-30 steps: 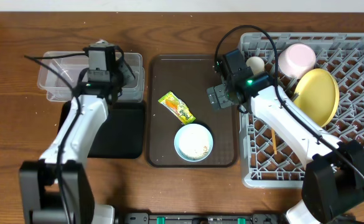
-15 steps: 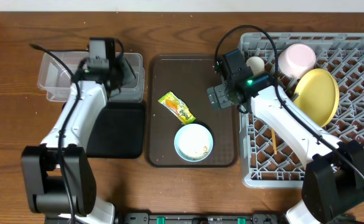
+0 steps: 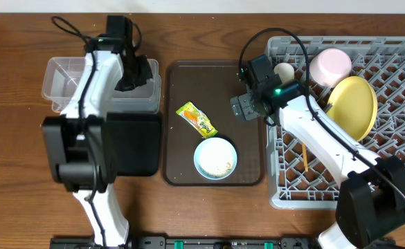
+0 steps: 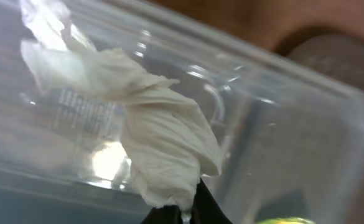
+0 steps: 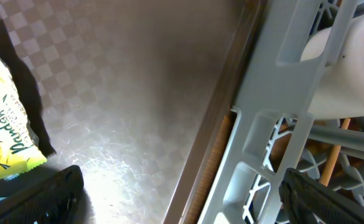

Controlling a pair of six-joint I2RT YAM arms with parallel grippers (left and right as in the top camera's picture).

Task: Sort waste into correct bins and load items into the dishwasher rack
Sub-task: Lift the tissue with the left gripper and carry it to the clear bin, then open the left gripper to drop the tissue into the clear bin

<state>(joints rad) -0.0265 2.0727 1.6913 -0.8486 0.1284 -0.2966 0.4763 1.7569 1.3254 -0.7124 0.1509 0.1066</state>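
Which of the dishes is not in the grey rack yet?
The light blue bowl, on the brown tray beside the wrapper; the yellow plate, pink cup and small white cup all sit inside the rack.

Left arm [image 3: 91,83]: white tube links are alternating with black joint housings, and a thin black cable [image 3: 67,26] is trailing off its top end. Right arm [image 3: 323,142]: same white shells, black base block. A small green light is glowing on its black wrist module [image 3: 280,90], with thick black cables [image 3: 275,34] arching above. Right gripper [image 3: 242,108]: dark grey, boxy. In the right wrist view its fingertips [image 5: 42,193] are showing matte black and rounded.
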